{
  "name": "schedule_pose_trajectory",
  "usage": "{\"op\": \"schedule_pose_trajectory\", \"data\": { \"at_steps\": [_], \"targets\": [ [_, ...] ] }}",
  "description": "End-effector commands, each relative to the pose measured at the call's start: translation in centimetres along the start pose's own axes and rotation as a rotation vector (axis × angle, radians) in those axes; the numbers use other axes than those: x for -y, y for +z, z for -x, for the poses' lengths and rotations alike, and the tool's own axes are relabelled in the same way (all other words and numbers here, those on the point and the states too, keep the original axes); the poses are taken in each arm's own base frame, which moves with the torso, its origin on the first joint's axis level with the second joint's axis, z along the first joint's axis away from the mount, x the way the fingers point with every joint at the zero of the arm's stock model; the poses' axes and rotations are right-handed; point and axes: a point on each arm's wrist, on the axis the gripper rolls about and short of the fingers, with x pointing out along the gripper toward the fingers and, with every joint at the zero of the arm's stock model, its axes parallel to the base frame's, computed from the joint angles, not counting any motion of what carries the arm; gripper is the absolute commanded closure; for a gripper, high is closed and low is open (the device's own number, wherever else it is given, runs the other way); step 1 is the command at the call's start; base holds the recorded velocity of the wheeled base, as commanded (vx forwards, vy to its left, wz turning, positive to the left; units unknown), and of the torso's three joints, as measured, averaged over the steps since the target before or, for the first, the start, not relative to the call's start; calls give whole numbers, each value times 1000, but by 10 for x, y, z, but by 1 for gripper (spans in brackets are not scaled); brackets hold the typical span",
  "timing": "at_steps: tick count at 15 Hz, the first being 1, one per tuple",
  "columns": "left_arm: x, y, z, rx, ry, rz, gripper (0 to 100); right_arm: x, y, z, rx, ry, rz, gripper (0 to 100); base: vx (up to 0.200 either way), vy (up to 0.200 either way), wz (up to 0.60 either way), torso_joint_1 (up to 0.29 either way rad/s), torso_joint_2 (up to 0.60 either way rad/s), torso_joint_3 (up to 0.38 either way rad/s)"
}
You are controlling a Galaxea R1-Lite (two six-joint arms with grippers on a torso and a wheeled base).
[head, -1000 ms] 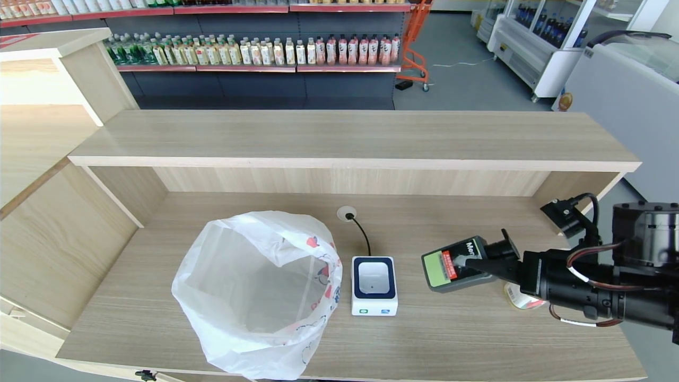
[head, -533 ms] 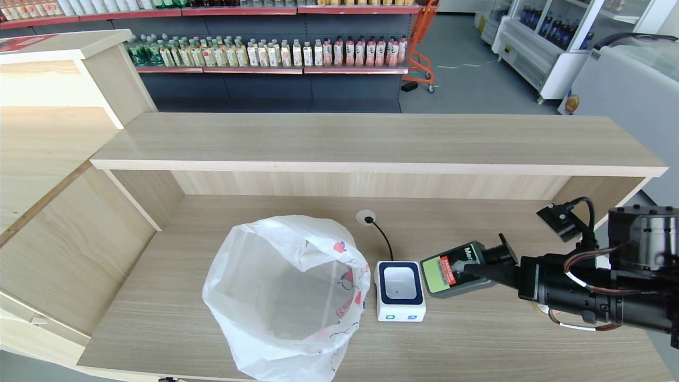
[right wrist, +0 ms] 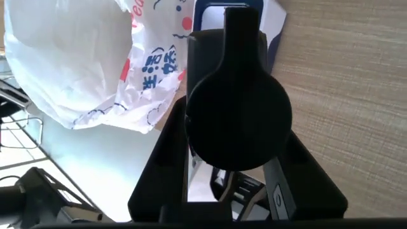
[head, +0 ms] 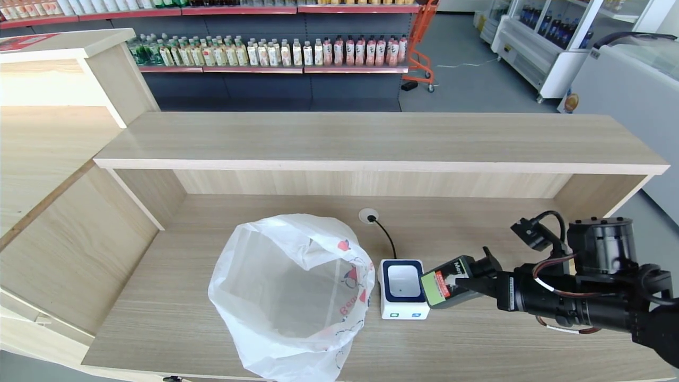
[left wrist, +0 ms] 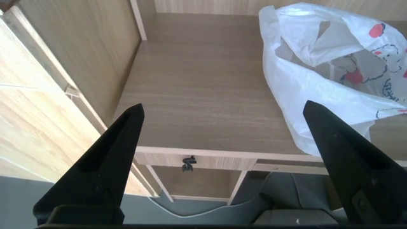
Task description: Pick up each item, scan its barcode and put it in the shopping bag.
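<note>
Here right gripper (head: pixel 467 271) pinches boxy dark pack (head: pixel 438 287) (green-faced) beside squarish scanner (head: pixel 403 284).

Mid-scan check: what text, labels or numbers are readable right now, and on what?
Box in the right claw: white lettering, cut off by the claw; red label too small.
Bag: red print, creased, unreadable.
Scanner: two small icons, no words.
Shelf bottles: labels too small.
Nothing reads whole.
</note>
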Motion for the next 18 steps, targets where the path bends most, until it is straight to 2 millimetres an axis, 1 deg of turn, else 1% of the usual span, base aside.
{"op": "schedule_pose_trajectory", "data": {
  "at_steps": [1, 5, 9, 10, 14, 18],
  "targets": [
    [0, 0, 0, 0, 0, 1, 0, 7, -5, -11, -36, -9, -11, 100, 0, 0, 0, 0, 0, 0],
    [0, 0, 0, 0, 0, 1, 0, 13, -4, -29, -6, 11, 20, 100, 0, 0, 0, 0, 0, 0],
    [0, 0, 0, 0, 0, -1, 0, 7, -8, -37, -17, 41, 30, 100, 0, 0, 0, 0, 0, 0],
    [0, 0, 0, 0, 0, -1, 0, 7, -12, -43, -37, 46, 33, 100, 0, 0, 0, 0, 0, 0],
    [0, 0, 0, 0, 0, 1, 0, 9, -10, -61, -20, 59, 49, 100, 0, 0, 0, 0, 0, 0],
    [0, 0, 0, 0, 0, 1, 0, 12, -10, -66, -23, 54, 45, 100, 0, 0, 0, 0, 0, 0]
  ]
}}
